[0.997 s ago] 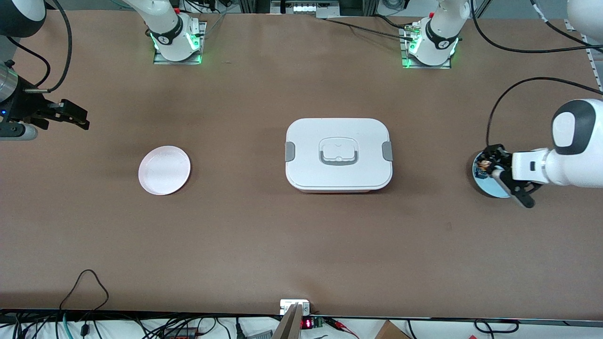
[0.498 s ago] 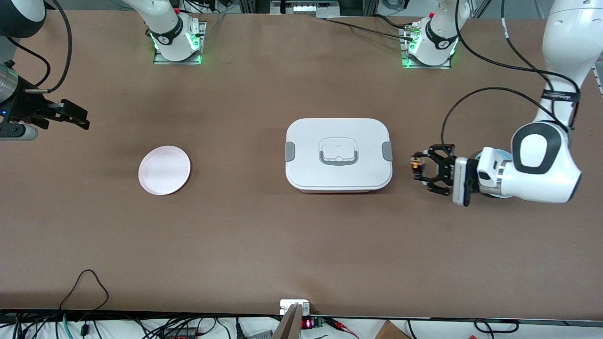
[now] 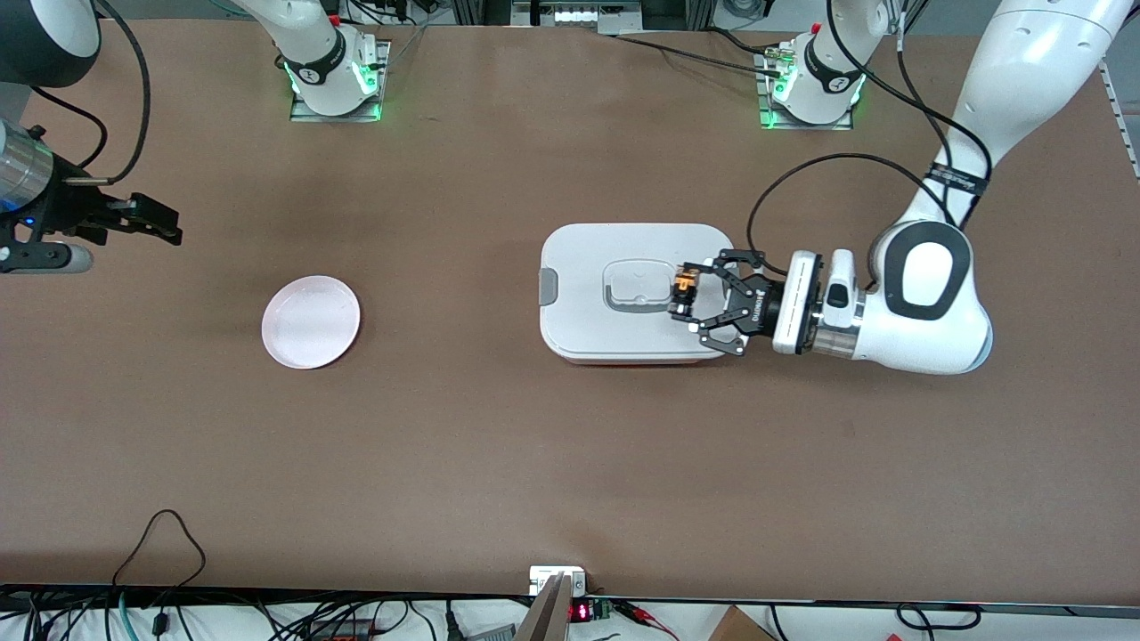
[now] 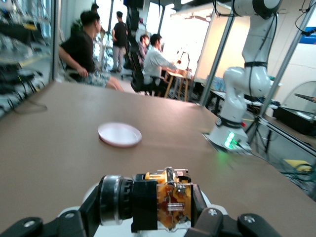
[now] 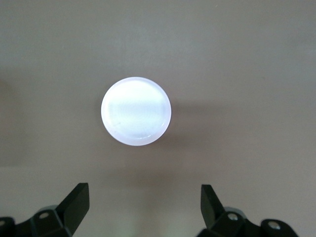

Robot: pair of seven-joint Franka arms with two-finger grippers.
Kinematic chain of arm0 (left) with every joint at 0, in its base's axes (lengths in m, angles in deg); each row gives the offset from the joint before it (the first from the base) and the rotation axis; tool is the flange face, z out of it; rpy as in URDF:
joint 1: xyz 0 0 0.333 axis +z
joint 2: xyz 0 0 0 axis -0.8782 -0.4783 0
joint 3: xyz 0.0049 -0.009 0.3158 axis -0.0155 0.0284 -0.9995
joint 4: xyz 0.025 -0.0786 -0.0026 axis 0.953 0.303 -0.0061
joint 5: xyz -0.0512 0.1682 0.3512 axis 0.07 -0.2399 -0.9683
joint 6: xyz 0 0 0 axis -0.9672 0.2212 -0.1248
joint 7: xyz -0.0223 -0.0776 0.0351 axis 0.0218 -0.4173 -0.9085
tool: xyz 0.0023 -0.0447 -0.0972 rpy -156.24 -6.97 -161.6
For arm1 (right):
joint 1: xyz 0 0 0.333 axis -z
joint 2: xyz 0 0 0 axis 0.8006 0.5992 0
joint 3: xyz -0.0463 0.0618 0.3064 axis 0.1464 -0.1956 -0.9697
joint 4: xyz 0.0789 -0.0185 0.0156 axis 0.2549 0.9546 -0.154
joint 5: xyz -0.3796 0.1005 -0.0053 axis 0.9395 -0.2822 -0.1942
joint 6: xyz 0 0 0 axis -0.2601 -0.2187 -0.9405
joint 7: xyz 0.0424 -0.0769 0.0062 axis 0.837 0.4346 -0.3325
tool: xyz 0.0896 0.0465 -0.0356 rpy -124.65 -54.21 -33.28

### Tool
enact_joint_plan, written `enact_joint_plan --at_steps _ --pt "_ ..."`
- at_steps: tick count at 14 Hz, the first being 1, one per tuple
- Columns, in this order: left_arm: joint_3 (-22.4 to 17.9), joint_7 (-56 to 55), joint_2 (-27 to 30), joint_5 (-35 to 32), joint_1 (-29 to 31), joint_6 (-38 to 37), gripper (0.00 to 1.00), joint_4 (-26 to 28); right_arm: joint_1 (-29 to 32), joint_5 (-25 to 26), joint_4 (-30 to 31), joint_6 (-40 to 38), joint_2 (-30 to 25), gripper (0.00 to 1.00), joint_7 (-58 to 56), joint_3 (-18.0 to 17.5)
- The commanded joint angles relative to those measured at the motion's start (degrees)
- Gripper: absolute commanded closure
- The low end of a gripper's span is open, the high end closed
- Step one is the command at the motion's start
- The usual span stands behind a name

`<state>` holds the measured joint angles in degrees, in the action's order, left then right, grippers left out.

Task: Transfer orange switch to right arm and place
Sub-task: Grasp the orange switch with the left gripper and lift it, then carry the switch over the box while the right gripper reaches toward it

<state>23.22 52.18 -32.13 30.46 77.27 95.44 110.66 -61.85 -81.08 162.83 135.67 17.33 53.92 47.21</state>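
While the tiny orange-capped black push-button switch [image 3: 683, 294] hung pinched in the left gripper [image 3: 690, 303] over the white lidded plastic box [image 3: 606, 258] mid-table, the right gripper [image 3: 165, 227] waited spread at its table end, so a skewed handover risked dropping it.

I can't read any text for certain: the left gripper [image 3: 692, 305] carries small white lettering on its black body, too small for me to make out, and a red lit display [image 3: 580, 612] at the table edge shows unreadable digits.
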Motion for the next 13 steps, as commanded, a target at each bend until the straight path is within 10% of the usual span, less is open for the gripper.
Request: enact_joint_plan --at_steps 1,4,13 --pt "7.5 3.8 1.5 4.9 -0.2 11.5 1.00 0.4 -1.0 -3.6 -0.5 -4.3 -0.2 0.00 0.0 -0.3" --pt "15.7 4.6 1.7 7.0 0.1 25.7 1.00 3.7 -0.4 -11.2 -0.5 -6.2 0.1 0.00 -0.5 0.1" --pt "18.5 5.0 1.4 8.7 -6.3 39.1 1.00 3.8 -0.7 -31.9 -0.1 -9.9 2.6 0.00 0.3 0.1"
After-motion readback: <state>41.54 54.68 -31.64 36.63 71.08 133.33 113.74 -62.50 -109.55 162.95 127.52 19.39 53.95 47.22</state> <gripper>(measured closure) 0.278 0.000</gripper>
